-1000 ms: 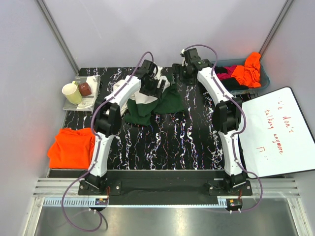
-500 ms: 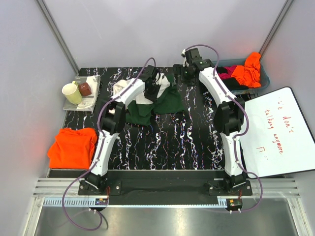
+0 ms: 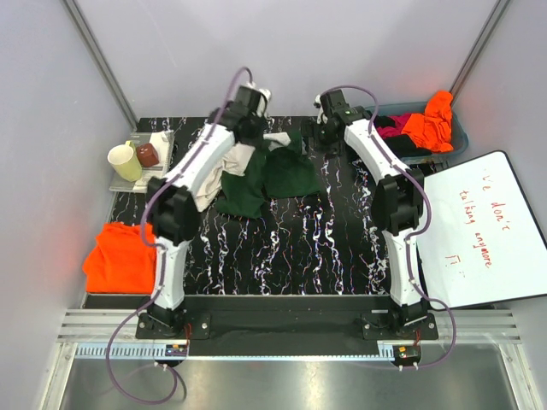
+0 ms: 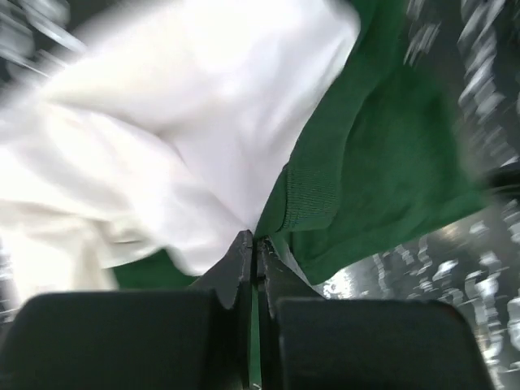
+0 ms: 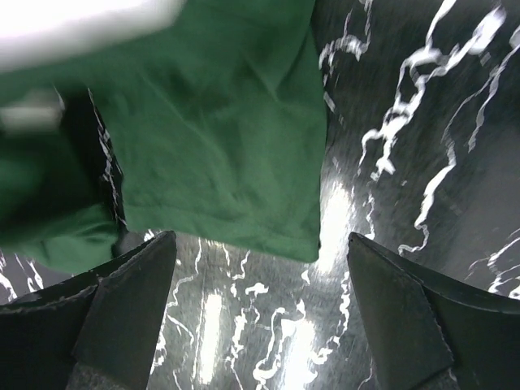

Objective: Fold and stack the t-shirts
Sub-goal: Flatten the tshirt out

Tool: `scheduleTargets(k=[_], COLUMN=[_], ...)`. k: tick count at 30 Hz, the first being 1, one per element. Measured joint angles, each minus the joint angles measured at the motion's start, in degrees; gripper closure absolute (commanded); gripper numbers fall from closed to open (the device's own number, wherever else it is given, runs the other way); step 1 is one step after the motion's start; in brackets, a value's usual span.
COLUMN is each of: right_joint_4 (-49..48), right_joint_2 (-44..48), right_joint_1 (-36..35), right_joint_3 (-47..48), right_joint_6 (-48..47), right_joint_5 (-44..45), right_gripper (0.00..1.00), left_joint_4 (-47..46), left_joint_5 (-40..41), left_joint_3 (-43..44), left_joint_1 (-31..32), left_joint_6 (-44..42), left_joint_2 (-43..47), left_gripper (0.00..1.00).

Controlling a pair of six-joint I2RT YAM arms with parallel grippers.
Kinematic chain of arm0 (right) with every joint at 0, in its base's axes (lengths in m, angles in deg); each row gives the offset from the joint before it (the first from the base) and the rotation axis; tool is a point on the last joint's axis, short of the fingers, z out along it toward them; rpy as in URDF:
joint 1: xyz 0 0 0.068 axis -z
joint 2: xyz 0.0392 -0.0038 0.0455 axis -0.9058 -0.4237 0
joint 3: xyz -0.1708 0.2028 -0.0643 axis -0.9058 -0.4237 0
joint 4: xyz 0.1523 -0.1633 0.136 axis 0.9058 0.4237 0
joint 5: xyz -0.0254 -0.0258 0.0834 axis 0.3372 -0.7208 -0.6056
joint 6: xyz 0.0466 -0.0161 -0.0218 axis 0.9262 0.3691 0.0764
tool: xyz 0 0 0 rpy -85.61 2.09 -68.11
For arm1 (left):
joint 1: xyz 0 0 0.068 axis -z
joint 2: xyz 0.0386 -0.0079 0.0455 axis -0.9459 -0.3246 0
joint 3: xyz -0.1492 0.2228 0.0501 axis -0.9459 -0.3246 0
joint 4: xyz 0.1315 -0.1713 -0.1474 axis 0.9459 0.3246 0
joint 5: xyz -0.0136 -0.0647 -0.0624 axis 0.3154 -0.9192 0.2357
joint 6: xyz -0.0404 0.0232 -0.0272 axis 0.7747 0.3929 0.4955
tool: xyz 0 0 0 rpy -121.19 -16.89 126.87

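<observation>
The cream t-shirt with dark green sleeves (image 3: 278, 175) lies crumpled at the back middle of the black marbled table (image 3: 299, 248). My left gripper (image 3: 246, 137) is shut on it where the cream cloth (image 4: 203, 146) meets a green ribbed edge (image 4: 313, 191), and cream cloth hangs below the raised arm. In the left wrist view the left gripper (image 4: 256, 244) has its jaws pressed together on the fabric. My right gripper (image 3: 323, 135) hovers open just right of the shirt. In the right wrist view the right gripper (image 5: 260, 236) holds nothing, and a green sleeve (image 5: 219, 138) lies ahead of it.
A folded orange t-shirt (image 3: 124, 256) lies at the table's left edge. A grey bin (image 3: 457, 141) at the back right holds orange, magenta and black shirts. A white board with red writing (image 3: 483, 231) sits on the right. A tray with a yellow mug (image 3: 125, 161) is at the back left.
My left gripper closed on the shirt and rose toward the back left, pulling the cream part up. The right gripper stayed open near the back.
</observation>
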Motion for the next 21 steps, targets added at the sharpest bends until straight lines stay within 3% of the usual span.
scheduleTargets(k=[9, 21], right_joint_4=[0.2, -4.42], right_joint_2=[0.02, -4.63], right_joint_1=[0.04, -0.09], right_joint_3=[-5.75, -3.85], right_joint_6=[0.94, 4.04], right_joint_5=[-6.67, -9.05], right_gripper=[0.02, 0.01], left_joint_4=[-4.48, -2.67], left_joint_5=[5.29, 4.26], left_joint_3=[4.22, 0.81], left_joint_1=[-9.07, -8.79], left_joint_6=[2.54, 4.31], left_joint_2=[16.17, 16.59], left_gripper=[1.0, 1.0])
